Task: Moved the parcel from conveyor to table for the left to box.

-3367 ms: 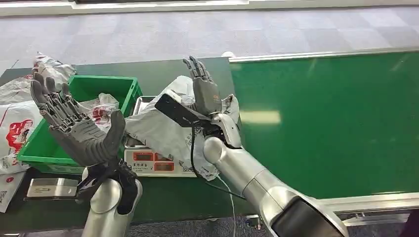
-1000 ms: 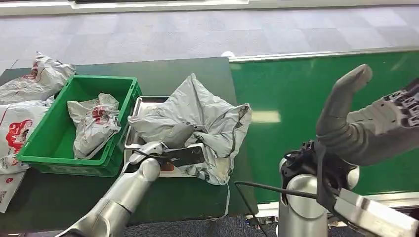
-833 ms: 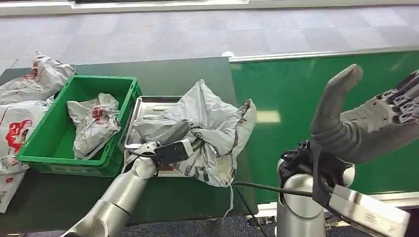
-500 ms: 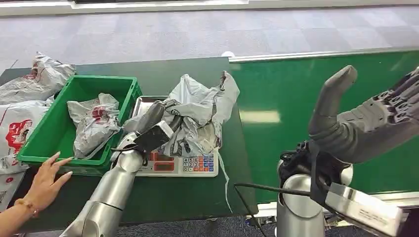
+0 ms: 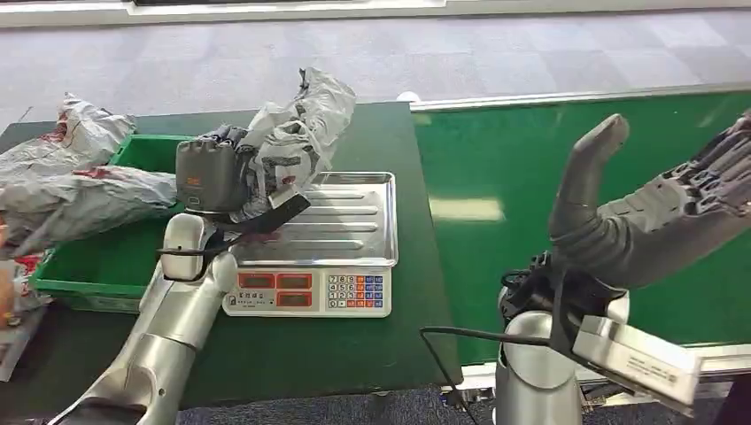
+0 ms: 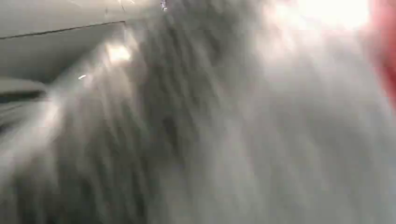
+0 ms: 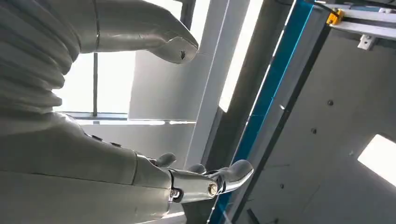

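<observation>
- Grey carpet tiles run behind your workspace; a dark green table [image 5: 372,142] sits on the left and a bright green conveyor belt [image 5: 549,186] on the right.
- Your left arm rises from the near table edge, forearm upright, with the left hand [image 5: 211,177] lifted above the table beside the green crate [image 5: 97,266].
- That hand grips the parcel [image 5: 297,133] — a crumpled grey plastic mailer bag — bunched in its curled fingers, so the bag hangs in the air over the crate's far right corner and the far left corner of the scale.
- In the left wrist view you see blurred grey plastic pressed close to the lens; you cannot make out detail there.
- Just right of the hand, the weighing scale [image 5: 310,292] lies on the table, its steel tray [image 5: 345,221] bare.
- Another grey mailer bag [image 5: 80,199] lies across the crate's left side, with more bags [image 5: 75,124] on the table beyond.
- Your right arm stands raised over the belt's near edge; the right hand [image 5: 655,217] is spread — thumb up, fingers extended, holding nothing.
</observation>
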